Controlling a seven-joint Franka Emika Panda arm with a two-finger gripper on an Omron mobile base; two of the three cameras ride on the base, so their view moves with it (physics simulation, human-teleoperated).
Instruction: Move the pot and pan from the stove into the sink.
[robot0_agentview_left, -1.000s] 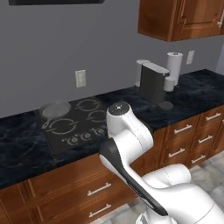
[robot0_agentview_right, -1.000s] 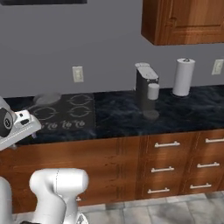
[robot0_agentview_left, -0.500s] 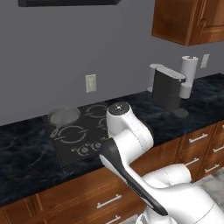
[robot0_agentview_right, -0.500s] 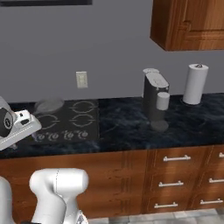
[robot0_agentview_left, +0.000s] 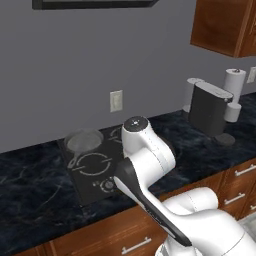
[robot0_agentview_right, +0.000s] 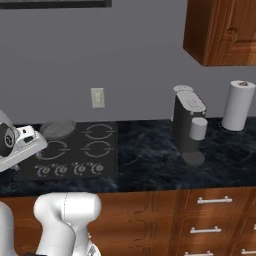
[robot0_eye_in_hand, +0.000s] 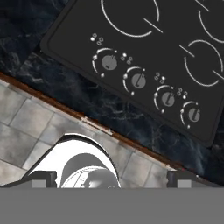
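Countertop of dark marbled stone (robot0_agentview_left: 30, 185) is seen in the left base view, with the flat black stove (robot0_agentview_left: 95, 167) set into it. On the stove's rear left burner the shallow round grey pan (robot0_agentview_left: 84, 141) is seen, its thin handle pointing toward the front. A white wall outlet (robot0_agentview_left: 116, 101) is mounted above, and a dark coffee machine (robot0_agentview_left: 209, 107) and a white paper-towel roll (robot0_agentview_left: 233, 90) are placed well to the right.

From the right base view, the pan (robot0_agentview_right: 57, 128) is shown at the stove's (robot0_agentview_right: 95, 152) back left corner, and the four front knobs (robot0_agentview_right: 70, 169) are made out in a row. Brown wooden drawers (robot0_agentview_right: 215, 220) are shown beneath.

Through the hand view, the stove (robot0_eye_in_hand: 144, 52) is seen from above, with its knobs (robot0_eye_in_hand: 138, 80) near the counter's front edge. The gripper (robot0_eye_in_hand: 111, 177) is spread wide, with nothing held between its fingertips (robot0_eye_in_hand: 43, 178).
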